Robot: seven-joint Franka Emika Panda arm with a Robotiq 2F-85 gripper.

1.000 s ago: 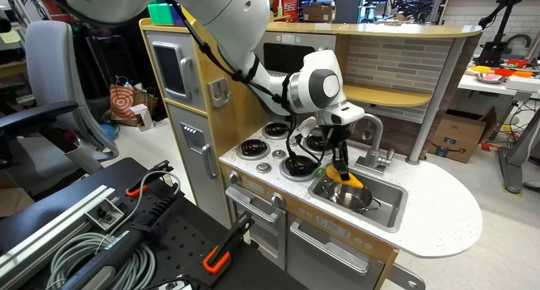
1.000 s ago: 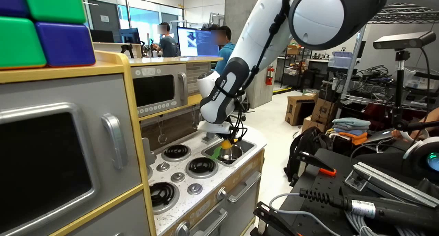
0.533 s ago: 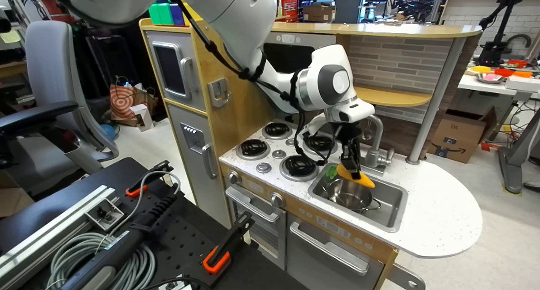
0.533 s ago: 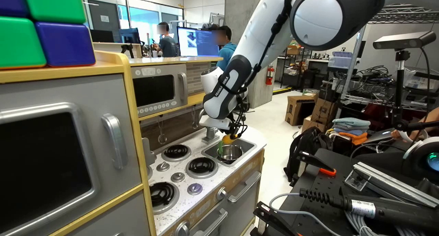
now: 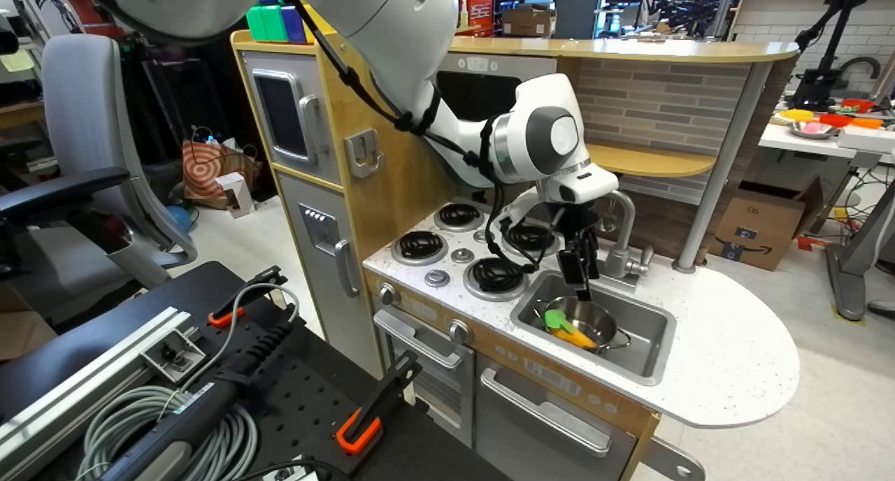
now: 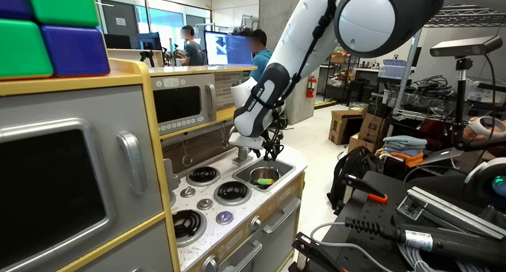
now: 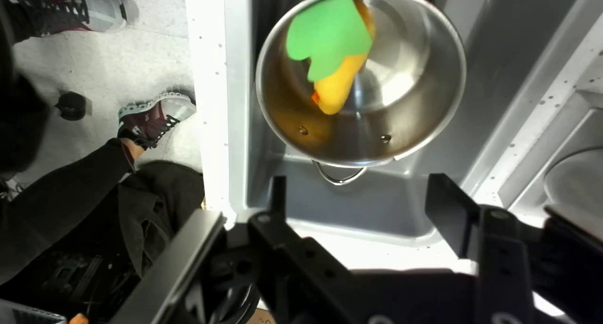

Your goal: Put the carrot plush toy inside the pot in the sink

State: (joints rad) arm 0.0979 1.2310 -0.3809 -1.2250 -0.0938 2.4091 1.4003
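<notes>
Fingers stand wide apart with nothing between them: a released posture, judged apt since nothing further needs holding at this stage. The carrot plush toy lies inside the pot, toward ten o'clock in the wrist view, green leaves uppermost; the curved wall presumably stops it rolling. The pot sits in the sink, its loop handle at six o'clock, basin walls likely limiting any slide. In an exterior view the faucet stands at one o'clock from the pot, so a straight upward withdrawal is advisable.
</notes>
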